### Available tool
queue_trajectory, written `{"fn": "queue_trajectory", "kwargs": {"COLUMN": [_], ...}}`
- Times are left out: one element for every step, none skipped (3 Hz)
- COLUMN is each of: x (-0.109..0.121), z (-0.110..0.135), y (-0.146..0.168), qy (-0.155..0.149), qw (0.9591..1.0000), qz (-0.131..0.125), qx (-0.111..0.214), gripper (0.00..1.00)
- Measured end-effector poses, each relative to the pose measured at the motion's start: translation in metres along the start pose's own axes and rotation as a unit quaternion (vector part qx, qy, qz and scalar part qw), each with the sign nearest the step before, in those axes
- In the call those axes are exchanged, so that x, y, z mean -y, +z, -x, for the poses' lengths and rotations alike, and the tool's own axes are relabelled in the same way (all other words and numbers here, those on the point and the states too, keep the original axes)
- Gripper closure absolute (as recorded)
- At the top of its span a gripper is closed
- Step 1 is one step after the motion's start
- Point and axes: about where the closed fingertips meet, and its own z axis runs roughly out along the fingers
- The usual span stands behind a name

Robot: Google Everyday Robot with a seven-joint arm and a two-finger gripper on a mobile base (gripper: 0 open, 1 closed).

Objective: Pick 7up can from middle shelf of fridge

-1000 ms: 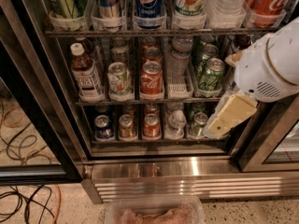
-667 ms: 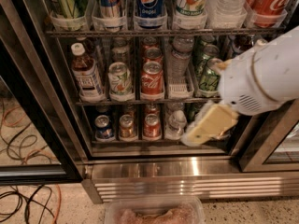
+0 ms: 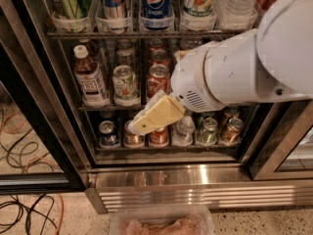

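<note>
7up can [image 3: 125,84] stands upright at the front of its lane on the middle shelf [image 3: 98,107] of the fridge [image 3: 161,177], with a brown tea bottle [image 3: 90,80] just to its left and a red Coca-Cola can [image 3: 157,80] just to its right. The white arm [image 3: 234,72] reaches in from the right, and its cream-coloured gripper [image 3: 138,126] points down and left, in front of the shelf's front edge, below and to the right of the 7up can and apart from it. Whether the gripper is wide or narrow cannot be told. Small cans [image 3: 108,133] line the rack below; a Pepsi can [image 3: 156,4] stands on the rack above.
</note>
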Motion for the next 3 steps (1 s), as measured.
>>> {"fn": "queue_trajectory", "kwargs": {"x": [-0.002, -0.023, -0.037], "z": [0.002, 0.002, 0.014], "y": [-0.004, 0.009, 0.038], "qy": [-0.004, -0.002, 0.004], "qw": [1.0, 0.9997, 0.9979], "qz": [-0.003, -0.009, -0.029], "qx": [0.002, 0.023, 0.058], "gripper": [0.0, 0.0, 0.0]}}
